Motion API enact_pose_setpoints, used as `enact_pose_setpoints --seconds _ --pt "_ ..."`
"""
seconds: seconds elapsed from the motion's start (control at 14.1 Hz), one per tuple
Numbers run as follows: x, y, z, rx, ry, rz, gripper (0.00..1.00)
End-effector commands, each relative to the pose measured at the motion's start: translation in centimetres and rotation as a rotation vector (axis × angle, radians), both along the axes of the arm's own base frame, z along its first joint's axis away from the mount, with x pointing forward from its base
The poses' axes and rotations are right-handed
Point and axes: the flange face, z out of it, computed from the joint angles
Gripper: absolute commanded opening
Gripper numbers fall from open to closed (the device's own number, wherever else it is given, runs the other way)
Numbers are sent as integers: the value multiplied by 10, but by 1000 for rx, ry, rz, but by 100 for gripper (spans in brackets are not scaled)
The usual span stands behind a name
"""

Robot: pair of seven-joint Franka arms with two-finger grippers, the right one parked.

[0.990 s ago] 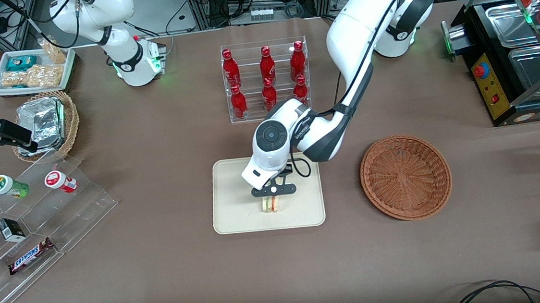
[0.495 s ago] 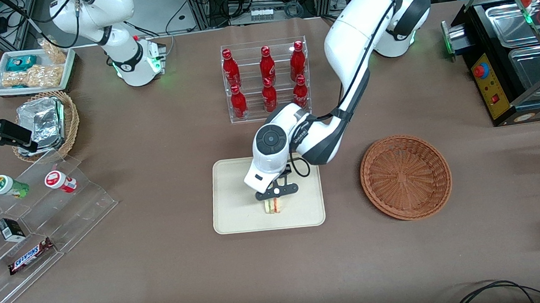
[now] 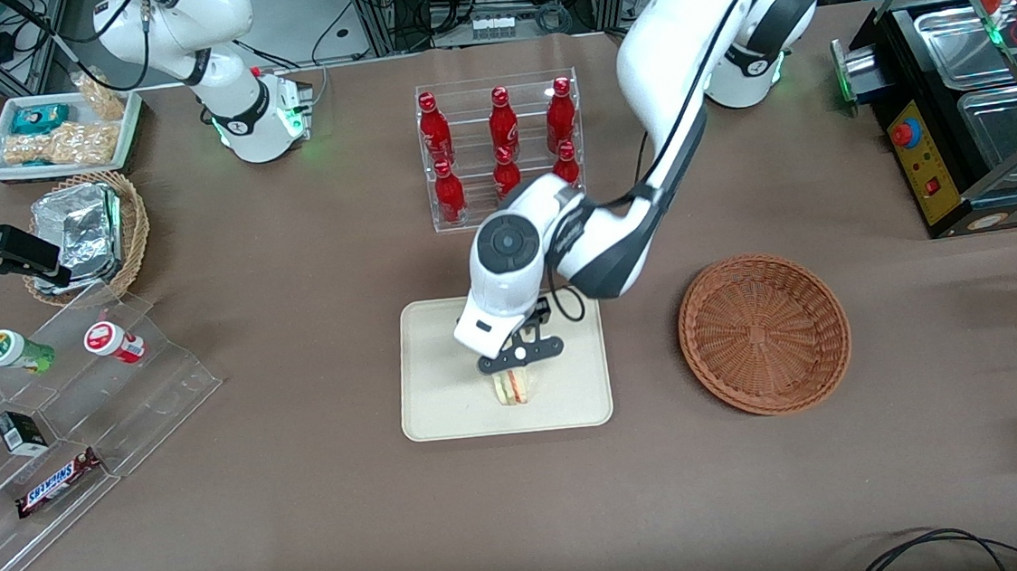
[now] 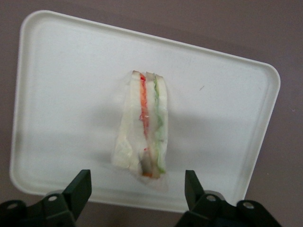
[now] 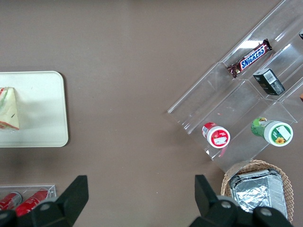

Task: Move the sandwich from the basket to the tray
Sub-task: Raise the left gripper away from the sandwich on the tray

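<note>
The gripper (image 3: 511, 367) has let go. A second ago its fingers were down around the sandwich (image 3: 510, 388); now they stand spread wide with nothing between them, and the hand has lifted a little way above the tray (image 3: 432, 409). In the wrist view the two fingers (image 4: 79, 187) sit well apart on either side of the sandwich (image 4: 143, 126), clear of the wrap, so nothing is touching it any more.

The sandwich lies directly under the hand, resting on the tray's flat floor, a touch nearer the front camera than the fingertips and closer to the tray's middle than to its near rim. It appears to stand on edge with its red and green filling stripes facing up (the wrap looks slightly crumpled at one end, though I can't tell whether that matters). It hasn't tipped or slid as the fingers came away, as far as I can see by comparing it with half a second ago.

The basket (image 3: 764, 333) sits off toward the working arm's end of the table, well apart from the hand, and it's bare inside.

To my eye the job is essentially done: sandwich out of the basket, down on the tray, released. What's left looks like simply drawing the arm up and away without brushing the sandwich.
</note>
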Motion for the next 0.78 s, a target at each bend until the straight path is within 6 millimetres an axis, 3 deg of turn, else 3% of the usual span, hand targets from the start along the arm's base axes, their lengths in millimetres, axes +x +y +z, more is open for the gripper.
enact_pose_setpoints --seconds 0.0,0.07,0.21,0.28,0.35,0.71 --pt "-9 34 96 36 -10 38 100" --pt "-10 52 109 66 20 75 100" --pt "3 112 133 125 91 142 100" --pt "8 138 133 138 110 158 100" --pt "5 152 136 144 117 138 100" --pt "-7 279 151 167 162 61 100"
